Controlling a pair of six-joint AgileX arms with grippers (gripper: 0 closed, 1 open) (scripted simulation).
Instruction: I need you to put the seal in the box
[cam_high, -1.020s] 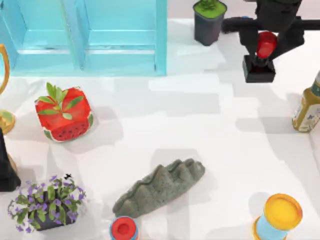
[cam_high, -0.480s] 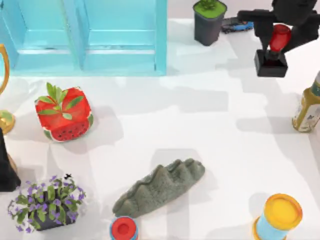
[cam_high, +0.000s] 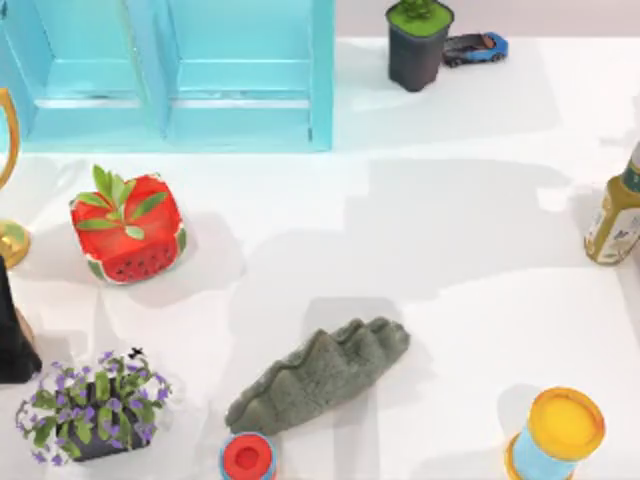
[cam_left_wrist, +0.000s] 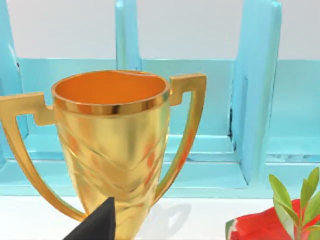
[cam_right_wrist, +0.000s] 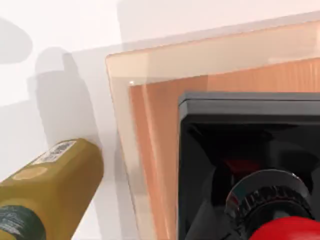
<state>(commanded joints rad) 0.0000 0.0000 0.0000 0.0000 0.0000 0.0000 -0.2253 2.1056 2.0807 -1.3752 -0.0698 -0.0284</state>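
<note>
Seal (cam_right_wrist: 240, 150) hangs close under the right pincer, over the wooden box (cam_right_wrist: 150, 150) beyond it. Whether the pincer clasps it, I cannot tell. It looks light and rigid, with a slippery knob, so grip the neck. Long axis: knob nearest, black base pointing away boxward. The left arm is parked before a trophy (cam_left_wrist: 110, 140).

The table (cam_high: 480, 200) was white. The shelf (cam_high: 170, 70) was turquoise. The trophy (cam_left_wrist: 110, 145) shone gold with an orange inside. The cube (cam_high: 127, 228) was red watermelon, black-seeded and green-leaved. The rock (cam_high: 320, 375) was mottled grey-green. A dark pot (cam_high: 90, 405) carried purple flowers; another pot (cam_high: 418, 45) was charcoal with green top. The car (cam_high: 475, 48) was blue. The seal (cam_right_wrist: 240, 165) was black with a red knob over a tan, wood-grained box (cam_right_wrist: 150, 130). The bottle (cam_right_wrist: 47, 185) was mustard yellow.
</note>
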